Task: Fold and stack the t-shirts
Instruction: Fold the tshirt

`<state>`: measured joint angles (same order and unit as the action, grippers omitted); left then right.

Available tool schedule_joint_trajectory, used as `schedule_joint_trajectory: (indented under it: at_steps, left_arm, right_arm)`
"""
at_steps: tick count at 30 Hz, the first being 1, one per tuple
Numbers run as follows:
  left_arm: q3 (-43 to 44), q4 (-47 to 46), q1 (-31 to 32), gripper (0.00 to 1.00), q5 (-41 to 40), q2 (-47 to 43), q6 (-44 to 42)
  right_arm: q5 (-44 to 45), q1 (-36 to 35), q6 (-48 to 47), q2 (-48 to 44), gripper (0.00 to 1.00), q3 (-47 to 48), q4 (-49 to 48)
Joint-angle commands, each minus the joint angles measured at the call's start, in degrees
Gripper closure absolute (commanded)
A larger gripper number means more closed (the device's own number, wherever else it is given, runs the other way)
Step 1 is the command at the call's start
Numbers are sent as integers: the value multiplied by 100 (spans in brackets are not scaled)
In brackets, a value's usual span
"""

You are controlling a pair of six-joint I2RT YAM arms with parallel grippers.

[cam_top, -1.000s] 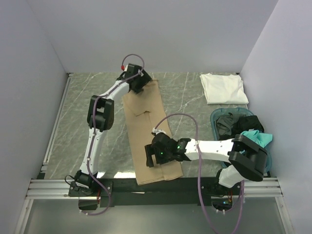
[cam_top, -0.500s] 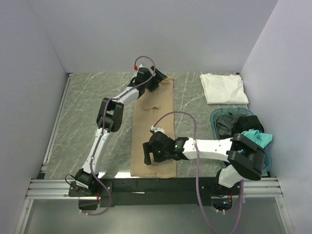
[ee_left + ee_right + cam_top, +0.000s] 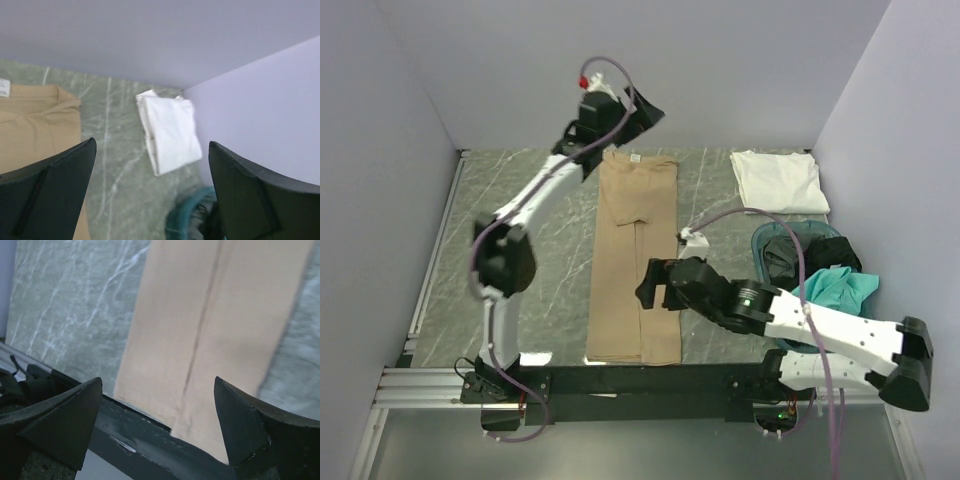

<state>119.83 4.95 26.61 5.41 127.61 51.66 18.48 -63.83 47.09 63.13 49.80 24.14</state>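
Note:
The tan t-shirt point(image 3: 635, 260) lies flat as a long narrow strip down the table's middle, collar at the far end; it also shows in the left wrist view point(image 3: 35, 130) and the right wrist view point(image 3: 215, 335). My left gripper point(image 3: 642, 110) is open and empty, raised above the collar end. My right gripper point(image 3: 655, 285) is open and empty, lifted above the strip's right edge. A folded white t-shirt point(image 3: 778, 180) lies at the far right, also in the left wrist view point(image 3: 170, 127). The teal t-shirt point(image 3: 838, 288) and dark grey t-shirt point(image 3: 785, 255) sit in the basket.
A shallow teal plastic basket point(image 3: 765, 235) stands at the right edge. The table's dark front rail point(image 3: 165, 445) runs just past the shirt's near hem. Walls close in behind and on both sides.
Both grippers have let go of the tan shirt and lifted away. The shirt has swung from a slant to lie straight, its far end pulled farther back.

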Motion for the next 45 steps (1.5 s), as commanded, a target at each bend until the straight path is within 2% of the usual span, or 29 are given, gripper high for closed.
schedule_joint_trajectory:
  at_steps: [1, 2, 3, 4, 6, 7, 8, 9, 10, 11, 13, 17, 20, 25, 29, 32, 38, 39, 41, 42, 45]
  left_arm:
    - [-929, 444, 98, 0, -311, -1807, -595]
    - [-1318, 480, 142, 1, -408, -2132, -630]
    - [-1748, 446, 212, 1, -505, -2849, -744]
    - [-2588, 498, 335, 1, -523, -3204, -745]
    - [-3497, 507, 493, 1, -1047, -4259, -448]
    - [-4380, 463, 625, 0, -1164, -4601, -350]
    - [-4798, 498, 687, 1, -1287, -5249, -202]
    - [-5177, 516, 844, 1, -1392, -5551, 139]
    - [-5911, 516, 968, 1, -1402, -5833, 256]
    - [-6249, 559, 1108, 0, -1420, -6340, 431]
    - [-6978, 883, 1512, 0, -1620, -6747, 625]
    - [-7719, 2243, 2066, 1, -1789, -7643, 1170]
    - [-8255, 2676, 2383, 1, -1554, -8092, 1697]
    - [-8906, 3081, 2709, 0, -1165, -8349, 2014]
    - [-9407, 2907, 2753, 1, -621, -8323, 2033]
    - [-9689, 2906, 2762, 1, -507, -8253, 2076]
    - [-10181, 2443, 2762, 14, -67, -8147, 2121]
    - [-10251, 2371, 2762, 21, -23, -8147, 2112]
    - [-10278, 2318, 2762, 30, -22, -8051, 2094]
    - [-10287, 2344, 2753, 42, -49, -8015, 2103]
    - [-10269, 2483, 2762, 60, -163, -7883, 2076]
  right_arm:
    - [630, 46, 370, -538, 2, -356, 635]
    - [674, 73, 406, -791, 1, -427, 810]
    - [709, 90, 432, -916, 1, -558, 881]
    - [736, 99, 476, -1134, 1, -629, 951]
    - [701, 134, 503, -1338, 1, -839, 1101]
    - [657, 152, 485, -1521, 1, -910, 1128]
    - [596, 152, 450, -1619, 1, -972, 1145]
    - [421, 161, 407, -1698, 1, -1103, 1145]
    - [341, 161, 345, -1838, 1, -1165, 1128]
    - [245, 161, 336, -1892, 1, -1270, 1119]
    - [-97, 161, 292, -1997, 1, -1359, 1119]
    - [-634, 169, 134, -2173, 1, -1605, 962]
    - [-1247, 161, -59, -2305, 1, -2008, 584]
    - [-1742, 161, 19, -2332, 1, -2483, -5]
    - [-1997, 161, 160, -2165, 1, -2764, -304]
    - [-2103, 161, 309, -2042, 1, -2923, -541]
    - [-2217, 161, 599, -1910, 3, -3178, -753]
    - [-2208, 161, 669, -1884, 3, -3204, -762]
    - [-2235, 161, 722, -1849, 5, -3257, -788]
    - [-2243, 161, 766, -1814, 6, -3266, -797]
    - [-2270, 161, 828, -1770, 11, -3336, -832]
